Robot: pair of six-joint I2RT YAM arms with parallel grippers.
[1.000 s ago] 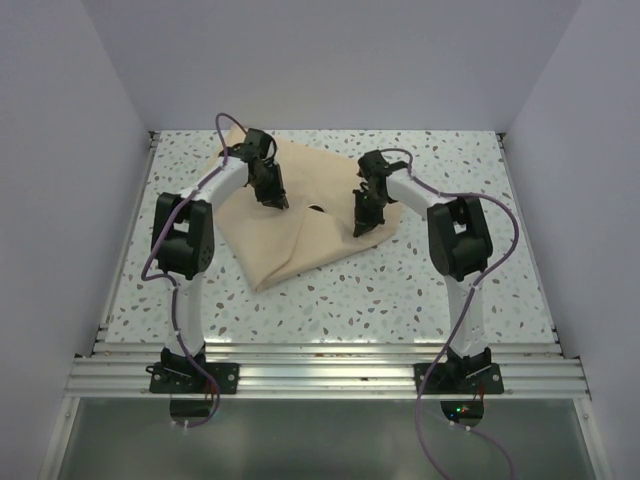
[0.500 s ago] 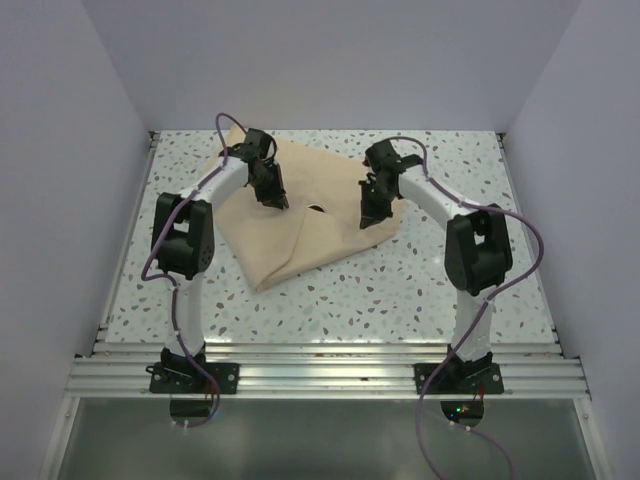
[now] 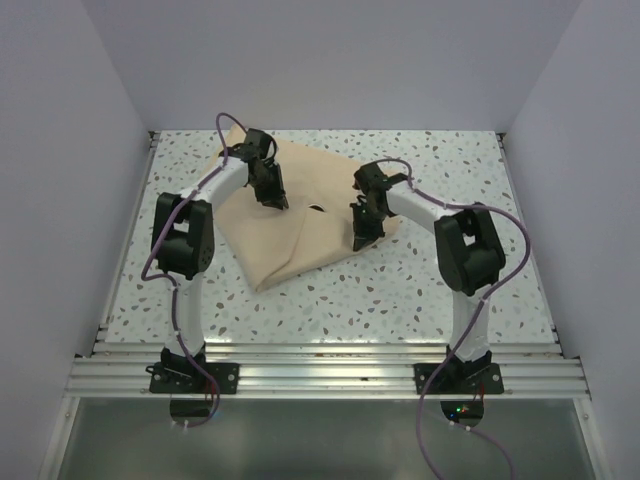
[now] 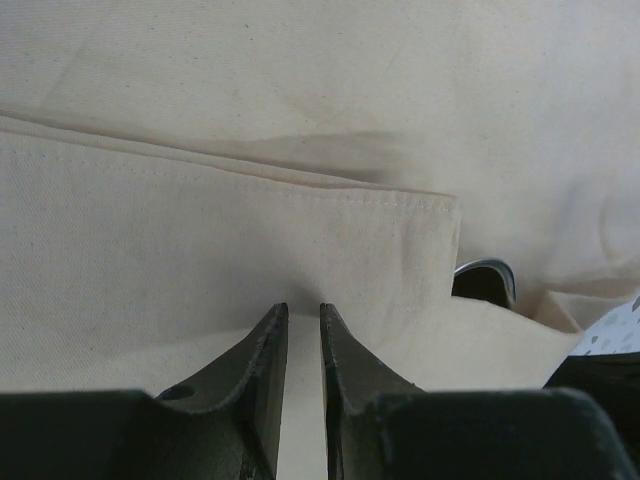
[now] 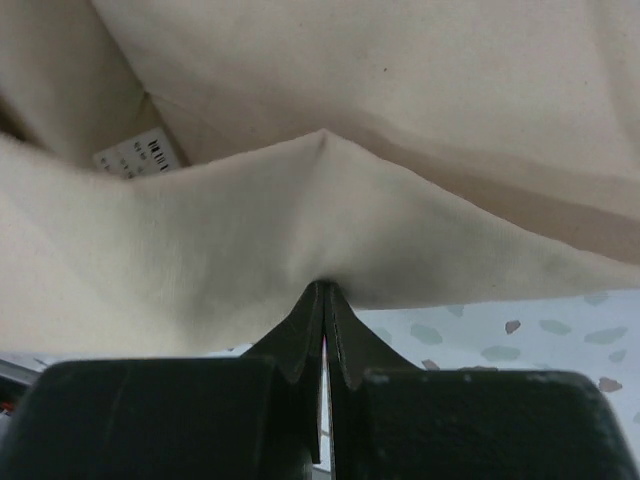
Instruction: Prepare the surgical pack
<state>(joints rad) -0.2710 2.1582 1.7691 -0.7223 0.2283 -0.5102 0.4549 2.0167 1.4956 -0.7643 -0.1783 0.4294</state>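
The tan wrap sheet [image 3: 290, 238] lies folded over itself at the back middle of the table, with a small dark gap [image 3: 318, 209] at its centre. In the left wrist view a shiny steel tray rim [image 4: 486, 269] peeks from under a hemmed flap [image 4: 200, 230]. My left gripper [image 3: 272, 195] rests its tips on the sheet's left part, jaws a narrow slit apart with nothing between them [image 4: 300, 307]. My right gripper [image 3: 362, 230] is shut on the sheet's right edge [image 5: 323, 285], lifting a ridge of cloth [image 5: 320, 190].
A white printed label [image 5: 140, 155] shows on the cloth in the right wrist view. Speckled tabletop [image 3: 400, 290] surrounds the sheet. White walls enclose the left, back and right sides. An aluminium rail [image 3: 320, 375] runs along the near edge.
My right gripper swung out to the back right, then came back nearer and left with the cloth edge in it. The left arm has not moved.
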